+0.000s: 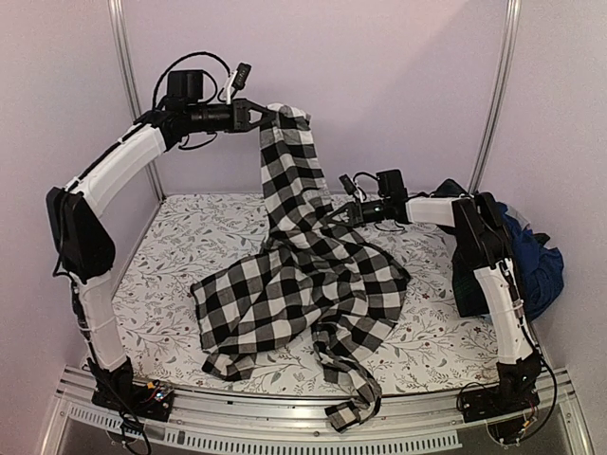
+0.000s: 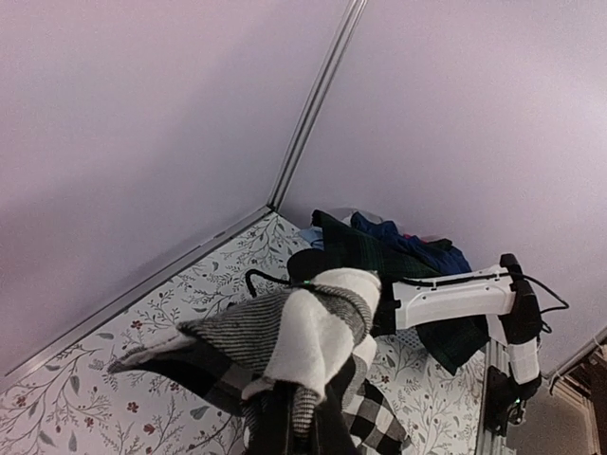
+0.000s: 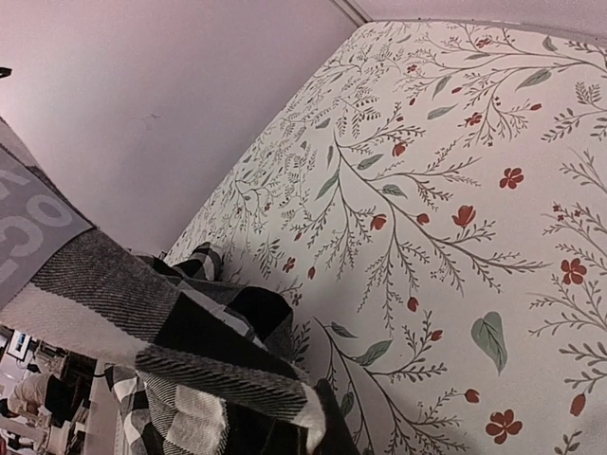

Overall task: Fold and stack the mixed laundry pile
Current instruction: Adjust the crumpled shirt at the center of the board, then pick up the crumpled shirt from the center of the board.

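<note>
Hanging from the left gripper (image 1: 264,116), 1 black-and-white checked shirt (image 1: 303,275) is pinched by an upper corner high above the table. The gripper's fingers are buried in bunched cloth in the left wrist view, but they are clamped on it, since the shirt's weight hangs from them. From that corner the shirt drops in 1 narrow band and then spreads wide over the floral table covering (image 1: 190,237), with 1 strip trailing over the near edge. The right gripper (image 1: 349,210) sits low at the shirt's right edge, against the fabric. Its fingers are shut at the cloth's edge, but whether it holds the cloth cannot be told. Behind the right arm, at the table's right edge, lies 1 heap of remaining laundry (image 1: 536,270), showing dark green plaid and blue pieces.
</note>
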